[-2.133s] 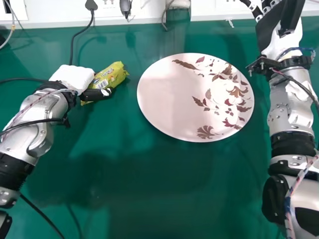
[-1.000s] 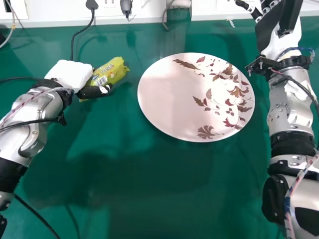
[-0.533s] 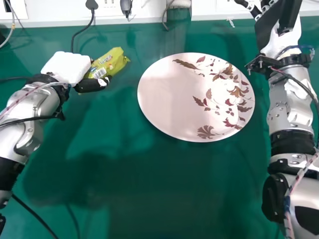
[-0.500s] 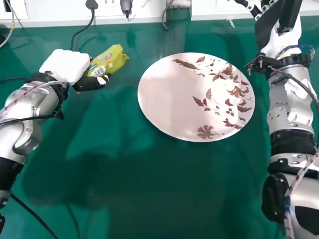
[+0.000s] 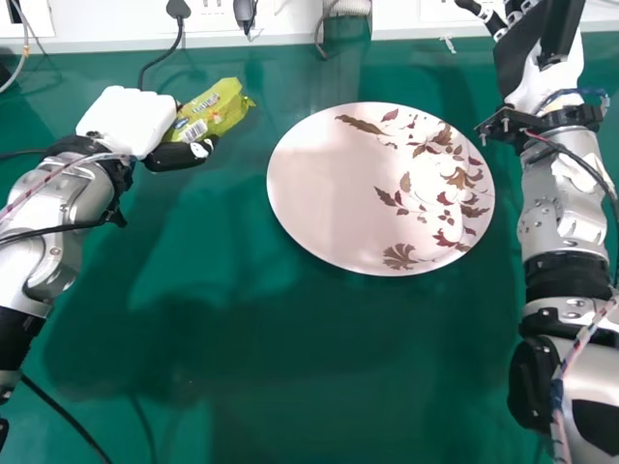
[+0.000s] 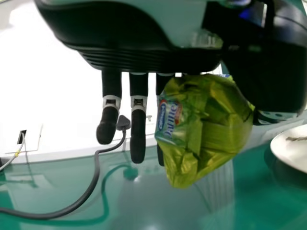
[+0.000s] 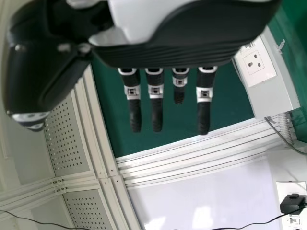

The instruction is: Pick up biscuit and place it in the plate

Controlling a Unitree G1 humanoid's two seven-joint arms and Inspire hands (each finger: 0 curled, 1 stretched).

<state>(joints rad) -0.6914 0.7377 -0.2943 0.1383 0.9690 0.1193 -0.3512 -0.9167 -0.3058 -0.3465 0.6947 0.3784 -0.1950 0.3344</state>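
At left hand, left of plate: pinching biscuit packet between thumb and fingers. In left wrist view, straight matte-black fingers with pale bands, slightly apart; some partly hidden behind packet, so can't tell full grip contact. Packet just left of plate's far half: glossy yellow-green film, crinkled, ragged end, printed label, white barcode patch, lower side partly covered by thumb. Hard to judge height over table.

Smooth white rounded shell on back of hand, then silvery metal left arm with black bands, cut off by head view's left edge.

Round smooth plate, pale pink, brown-red leaf print on right side. Can't tell ceramic from plastic. Glossy green table all around plate, soft reflections. Behind plate to the left, thin black cable.

Right of plate, past far rim: right hand, with straight, slightly spread black fingers in right wrist view; partly cut off at head view's top edge.
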